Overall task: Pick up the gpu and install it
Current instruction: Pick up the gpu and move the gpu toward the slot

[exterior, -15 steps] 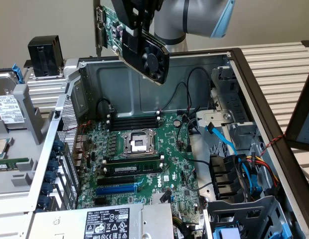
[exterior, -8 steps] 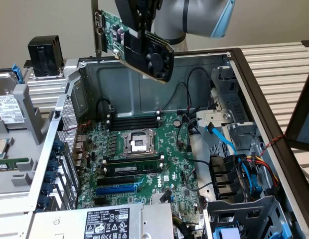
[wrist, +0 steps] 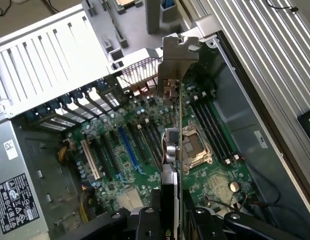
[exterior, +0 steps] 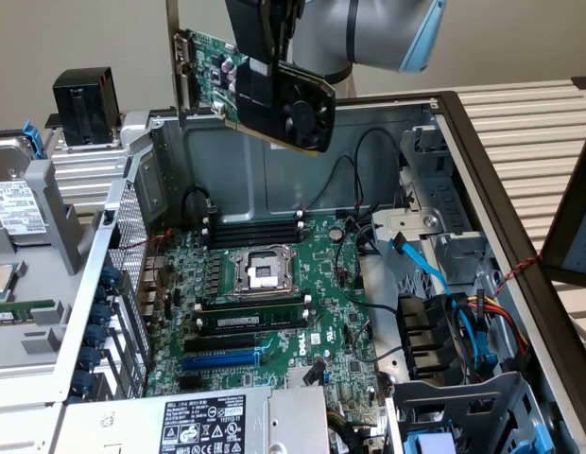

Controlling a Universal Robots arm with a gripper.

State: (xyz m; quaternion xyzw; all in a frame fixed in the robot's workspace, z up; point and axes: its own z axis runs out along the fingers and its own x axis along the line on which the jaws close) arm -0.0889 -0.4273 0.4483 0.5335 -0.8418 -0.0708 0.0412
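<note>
Ribbed metal bench point(exterior: 529, 132) runs out beside the gripper point(exterior: 265, 68), well below it. Directly under the gripper, the open computer case point(exterior: 369, 132) lies flat on that bench. Lower than the gripper, towards the exterior view's left, a black box point(exterior: 85, 104) stands beside the case.

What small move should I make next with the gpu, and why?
Probably shift the gpu sideways over the blue slot before descending. The gripper holds it clamped, tilted, well above the open case; in the wrist view its edge lines up nearer the CPU socket than that slot.
</note>
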